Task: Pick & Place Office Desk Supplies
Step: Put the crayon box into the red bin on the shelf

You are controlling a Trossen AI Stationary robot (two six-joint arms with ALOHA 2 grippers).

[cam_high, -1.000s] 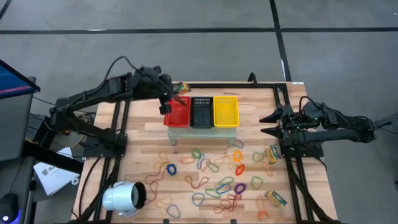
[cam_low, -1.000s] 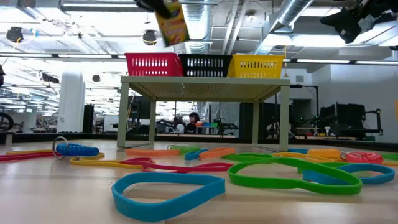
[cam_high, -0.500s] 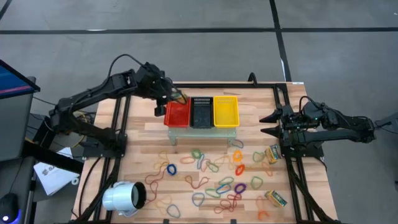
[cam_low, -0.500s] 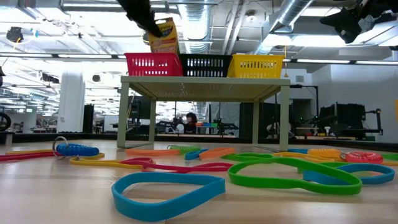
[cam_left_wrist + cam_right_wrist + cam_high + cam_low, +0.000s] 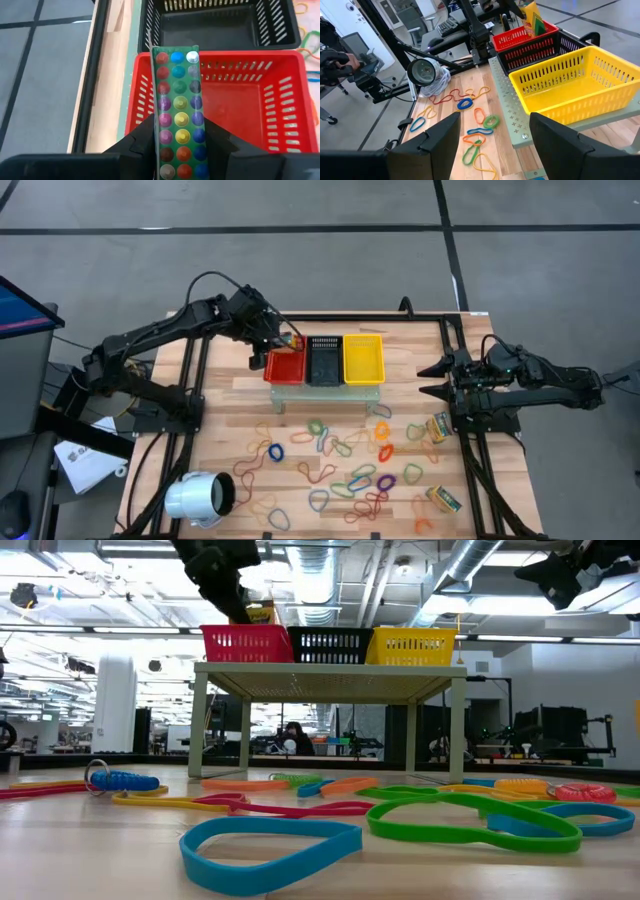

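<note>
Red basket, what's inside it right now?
The red basket looks bare on the floor that shows. The left gripper holds a packet over its far edge, hiding the part beneath.

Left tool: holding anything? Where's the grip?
Yes. The left tool grips a crayon packet by its near end, both fingers on its side edges, over the red basket. The right tool is open, empty.

A robotics lab or industrial workshop: exposed silver ducts (image 5: 470, 565) and pipes run overhead, strip lights recede across an open hall, and black-framed rigs (image 5: 470, 30) (more workstations) stand on grey concrete.
</note>
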